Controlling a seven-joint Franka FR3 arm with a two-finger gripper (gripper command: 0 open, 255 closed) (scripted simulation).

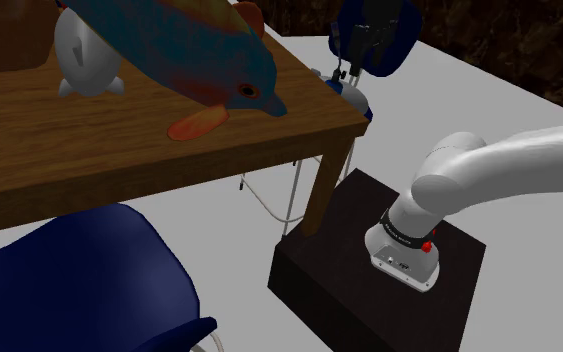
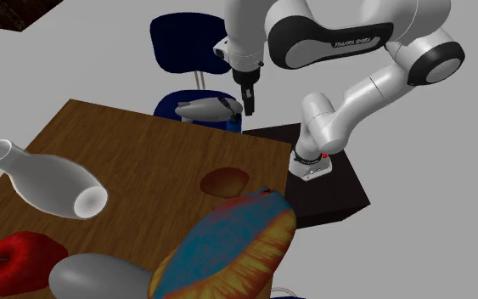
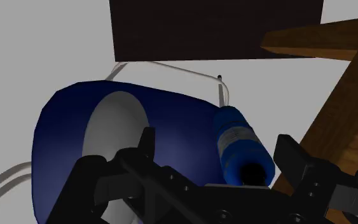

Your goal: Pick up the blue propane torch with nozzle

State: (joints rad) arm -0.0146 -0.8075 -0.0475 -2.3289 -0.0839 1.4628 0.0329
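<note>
The torch (image 3: 238, 137) is a blue cylinder with a pale label and a blunt far end. In the second exterior view the torch (image 2: 207, 109) lies on a chair seat beyond the far edge of the wooden table (image 2: 135, 161), looking blue beside a pale object. In the shoulder view the torch (image 1: 354, 97) sits by the table corner. My black gripper (image 3: 219, 145) is open, with its fingers on either side of the torch's near end and a gap showing at each side. The gripper (image 2: 247, 95) hangs just above that end; in the shoulder view the gripper (image 1: 347, 72) is over the corner.
A big blue-and-orange fish (image 2: 228, 246), a white vase (image 2: 46, 183), a red ring (image 2: 12, 259) and a brown lump (image 2: 226, 180) share the table. Blue chairs (image 1: 79, 285) (image 2: 186, 42) stand near it. A chair seat (image 3: 107, 133) lies below the torch. The dark stand (image 1: 369, 270) is beside the table leg (image 1: 324, 190).
</note>
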